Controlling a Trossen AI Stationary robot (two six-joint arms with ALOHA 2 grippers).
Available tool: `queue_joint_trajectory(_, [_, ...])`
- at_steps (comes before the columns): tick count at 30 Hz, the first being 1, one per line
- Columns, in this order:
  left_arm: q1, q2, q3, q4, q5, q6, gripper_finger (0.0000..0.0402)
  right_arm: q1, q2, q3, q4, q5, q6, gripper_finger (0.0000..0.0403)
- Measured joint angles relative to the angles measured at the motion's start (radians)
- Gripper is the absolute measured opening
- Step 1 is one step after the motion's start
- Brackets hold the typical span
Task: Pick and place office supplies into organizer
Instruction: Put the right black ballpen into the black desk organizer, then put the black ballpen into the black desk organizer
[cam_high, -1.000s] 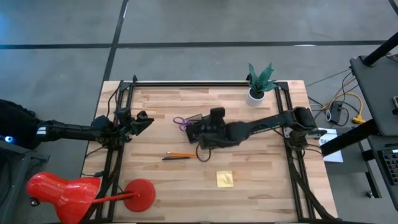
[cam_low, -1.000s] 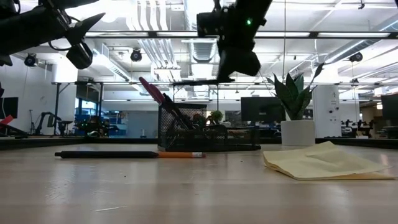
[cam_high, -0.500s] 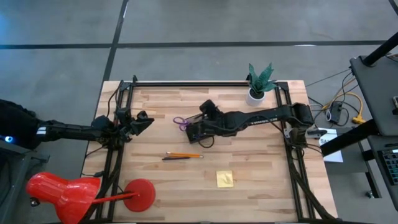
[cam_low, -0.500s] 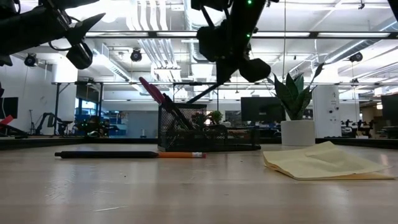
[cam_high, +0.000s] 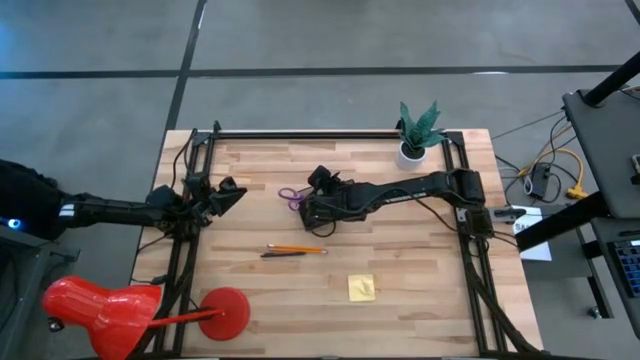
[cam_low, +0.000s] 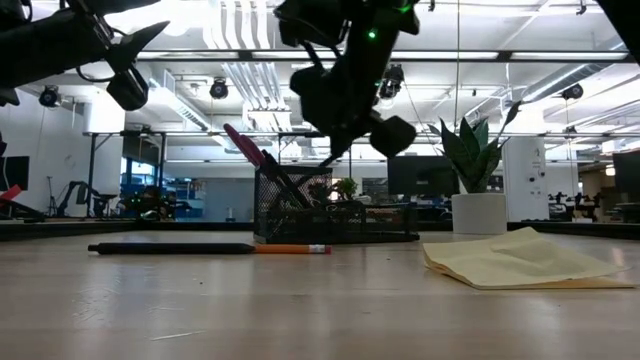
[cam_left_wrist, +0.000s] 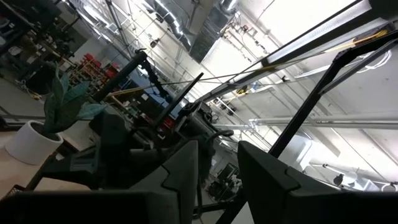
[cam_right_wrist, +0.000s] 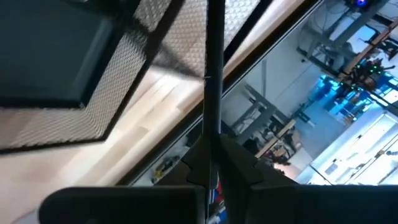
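The black mesh organizer (cam_high: 312, 210) stands mid-table, and the purple-handled scissors (cam_high: 290, 197) stick up out of it, leaning toward the table's left (cam_low: 243, 145). My right gripper (cam_high: 317, 194) hovers over the organizer (cam_low: 310, 215), shut on a thin black pen (cam_low: 330, 155). An orange pencil (cam_high: 297, 247) and another dark pen (cam_high: 280, 254) lie side by side on the wood nearer the front. The yellow sticky-note pad (cam_high: 361, 288) lies flat near the front edge. My left gripper (cam_high: 236, 190) waits open in the air at the table's left. My right gripper (cam_right_wrist: 210, 146) pinches the thin black pen between its two fingers, near the pen's upper end (cam_right_wrist: 212, 118). The fingers come from above, slanting down toward the organizer, and lie along the pen. The pen hangs steeply tilted, lifted clear, its lower end at the organizer's top (cam_low: 322, 165).
A white pot with a green plant (cam_high: 415, 135) stands at the far right of the table. A red lamp-like object (cam_high: 100, 310) sits on the table at the near left corner. Black frame rails (cam_high: 185, 250) run along both table sides. Bare wood lies between the pencil and the pad.
My right gripper has moved toward the table's left and far edge, over the organizer, and tipped downward. The pen it holds has swung from level to steeply slanted, its free end dropping to the organizer's top.
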Motion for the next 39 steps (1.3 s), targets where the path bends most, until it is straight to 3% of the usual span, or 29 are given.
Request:
queue_joint_trajectory(5, [0.000,0.000,0.000,0.000,0.000,0.000,0.0099,0.002,0.034,0.085,0.007,-0.017,0.005,0.0011])
queue_joint_trajectory(9, [0.000,0.000,0.000,-0.001,-0.001,0.000,0.0099,0.002,0.052,0.131,0.005,-0.100,0.013,0.0011])
queue_joint_trajectory(19, [0.000,-0.005,0.000,-0.001,0.000,0.000,0.0099,0.008,0.066,0.131,-0.034,-0.152,0.137,0.0043])
queue_joint_trajectory(29, [0.000,-0.005,0.000,0.000,0.000,0.000,0.0099,0.012,0.065,0.131,-0.121,-0.084,0.202,0.0083])
queue_joint_trajectory(34, [0.000,-0.005,0.000,-0.001,0.000,0.000,0.0099,0.027,0.065,0.150,-0.135,-0.036,0.390,0.0090])
queue_joint_trajectory(37, [0.000,-0.005,0.000,-0.001,0.000,0.000,0.0099,0.034,0.061,0.177,-0.176,-0.121,0.581,0.0091])
queue_joint_trajectory(39, [0.000,-0.005,0.000,0.000,0.001,0.000,0.0099,0.034,0.061,0.205,-0.239,-0.310,0.744,0.0090])
